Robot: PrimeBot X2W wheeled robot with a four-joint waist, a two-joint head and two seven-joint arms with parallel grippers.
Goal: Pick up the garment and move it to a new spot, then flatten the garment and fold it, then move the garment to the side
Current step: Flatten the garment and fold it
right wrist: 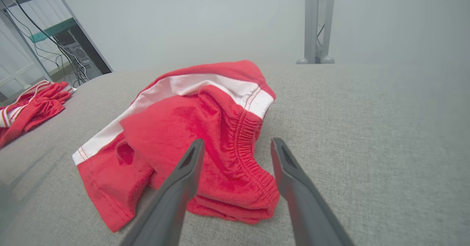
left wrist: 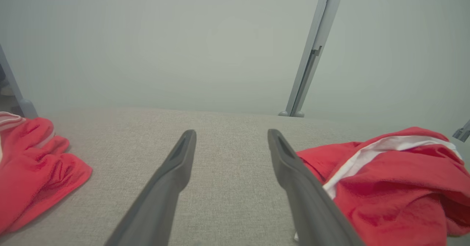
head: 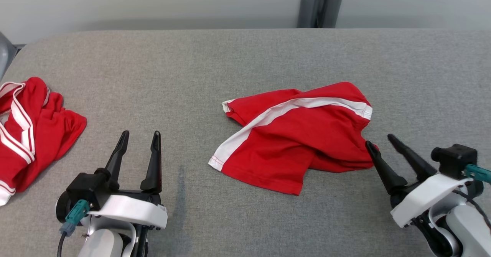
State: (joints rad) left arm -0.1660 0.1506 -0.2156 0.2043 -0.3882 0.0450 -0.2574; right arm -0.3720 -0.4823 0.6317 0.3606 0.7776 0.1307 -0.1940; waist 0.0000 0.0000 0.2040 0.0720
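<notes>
Finding the garment (head: 295,142), red shorts with a white side stripe and a gathered waistband, lying crumpled and partly doubled over a little right of the middle of the surface (head: 230,57). Seeing the white stripe running diagonally across its upper side, one hem corner pointing toward the robot's left. Resting wholly on the cloth cover, not being gripped.

Reading the surface as flat grey woven fabric, stretching wide to both sides and ending before a pale wall (head: 153,4) at the back. Noting a grey metal post (head: 320,4) standing upright behind the far edge. Catching, in the right wrist view, a rack with dangling cables (right wrist: 62,44) beyond the far left corner.

Spotting a second red garment (head: 34,134) with white stripes, bunched at the surface's left edge, well apart from the first.

Placing the right gripper (head: 379,140) just beside the garment's right edge, fingers (right wrist: 183,187) standing moderately apart and clasping nothing, the inner one touching or nearly touching the waistband fold. Placing the left gripper (head: 140,133) low over bare fabric between the two garments, fingers spread wide and holding nothing.
</notes>
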